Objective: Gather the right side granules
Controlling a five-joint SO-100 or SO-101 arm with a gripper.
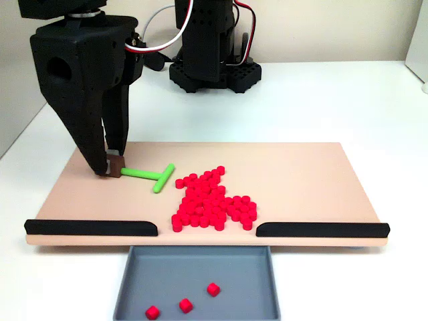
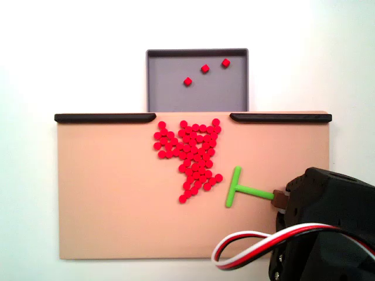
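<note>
The red granules (image 1: 210, 200) lie in one dense pile on the tan board (image 1: 301, 174), near the gap in its front edge; in the other fixed view the pile (image 2: 192, 155) tapers away from the tray. A green T-shaped stick (image 1: 150, 176) rests flat on the board just left of the pile, its crossbar toward the granules without touching them. My gripper (image 1: 112, 168) is shut on the stick's brown handle end, fingertips down at the board. From above, the gripper (image 2: 280, 198) holds the stick (image 2: 240, 188) at the right of the pile.
A grey tray (image 1: 234, 267) below the board's front gap holds three loose red granules (image 1: 186, 305). Black rails (image 1: 90, 227) (image 1: 321, 229) line the front edge on both sides of the gap. The arm's base (image 1: 214, 67) stands behind the board.
</note>
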